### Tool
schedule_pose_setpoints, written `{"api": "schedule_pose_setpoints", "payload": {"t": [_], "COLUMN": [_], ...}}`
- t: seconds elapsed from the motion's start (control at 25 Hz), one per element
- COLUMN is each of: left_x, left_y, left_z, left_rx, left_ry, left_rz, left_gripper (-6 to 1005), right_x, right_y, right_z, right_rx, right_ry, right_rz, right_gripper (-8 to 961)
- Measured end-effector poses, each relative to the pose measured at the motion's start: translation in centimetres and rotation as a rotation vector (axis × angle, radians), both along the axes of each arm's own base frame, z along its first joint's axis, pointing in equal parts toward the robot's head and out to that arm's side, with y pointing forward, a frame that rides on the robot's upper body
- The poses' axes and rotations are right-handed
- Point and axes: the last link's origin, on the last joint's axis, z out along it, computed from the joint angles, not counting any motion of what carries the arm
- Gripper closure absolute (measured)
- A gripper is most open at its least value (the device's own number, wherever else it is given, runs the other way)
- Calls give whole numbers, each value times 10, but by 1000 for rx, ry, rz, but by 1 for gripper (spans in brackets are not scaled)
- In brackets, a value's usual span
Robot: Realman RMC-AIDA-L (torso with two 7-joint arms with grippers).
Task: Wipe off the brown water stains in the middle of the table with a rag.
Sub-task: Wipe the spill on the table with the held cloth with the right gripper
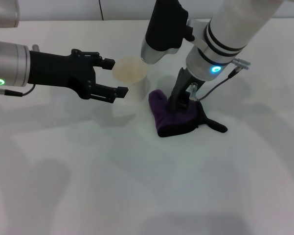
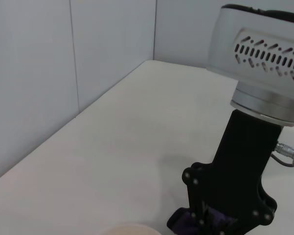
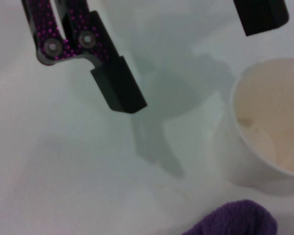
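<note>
Head view, nearest to you, is just bare smooth white tabletop (image 1: 137,186). A bit further in sits the soft purple cloth with black edging (image 1: 173,117), bunched up, its thin black strap trailing off on the right side. Your right gripper (image 1: 181,104) is planted down on top of it, fingers closed on the cloth as far as I can make out, though the tips are buried in the folds. You can't see the brown stain anywhere; if it's under the rag, it's fully covered.

Your left gripper (image 1: 115,77) hovers just left of the translucent whitish cup with a beige inside (image 1: 130,72), jaws spread apart and holding nothing. The right arm cuts off part of the cup's far rim. Left wrist view only catches a sliver of the cup's rim (image 2: 132,228).
</note>
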Motion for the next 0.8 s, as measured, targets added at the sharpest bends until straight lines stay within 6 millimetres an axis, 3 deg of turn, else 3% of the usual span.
{"api": "schedule_pose_setpoints", "payload": {"t": [0.8], "left_x": [0], "left_y": [1], "left_z": [-1], "left_rx": [5], "left_ry": [4], "left_rz": [-4], "left_gripper": [123], "right_x": [8], "right_y": [8], "right_z": [5], "right_rx": [64], "right_ry": [24], "right_rz": [-55], "right_gripper": [854]}}
